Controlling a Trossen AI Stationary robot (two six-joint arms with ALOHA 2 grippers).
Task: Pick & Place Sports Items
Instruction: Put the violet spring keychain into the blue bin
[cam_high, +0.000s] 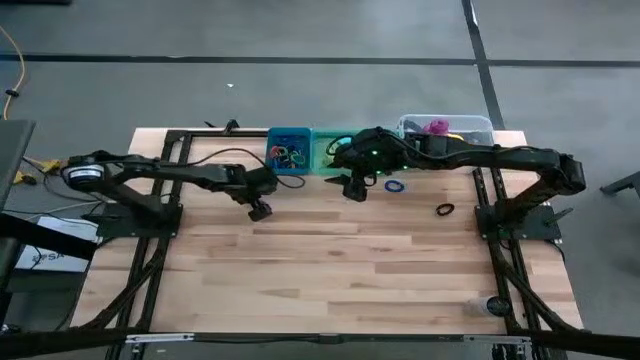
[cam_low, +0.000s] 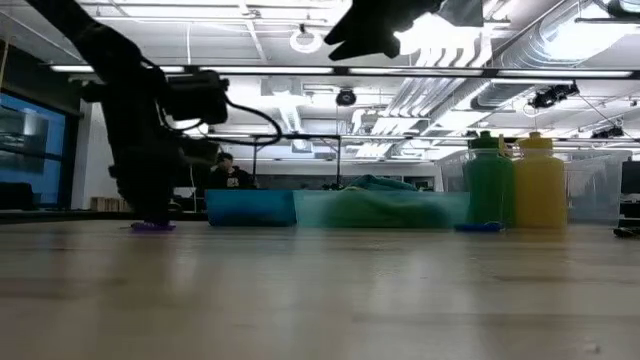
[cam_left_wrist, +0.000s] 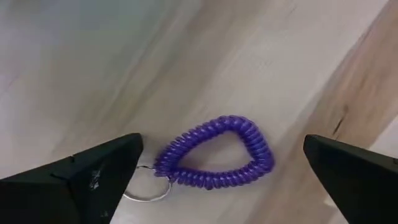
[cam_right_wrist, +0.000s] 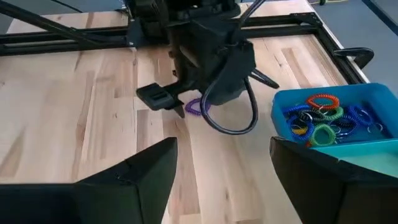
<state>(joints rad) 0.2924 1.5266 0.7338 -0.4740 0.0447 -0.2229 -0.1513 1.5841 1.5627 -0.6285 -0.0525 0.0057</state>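
A purple coiled ring with a small metal key ring lies flat on the wooden table, left of the middle. My left gripper points down over it and is open, with one finger on each side of the coil and neither touching it. The low view shows that gripper just above the ring. My right gripper hangs open and empty, high in front of the bins. From there its wrist view looks at the left gripper and the ring.
A blue bin with several coloured coil rings and a green bin with a teal cloth stand at the far edge, and a clear bin to their right. A blue ring and a black ring lie loose. Green and yellow bottles stand behind.
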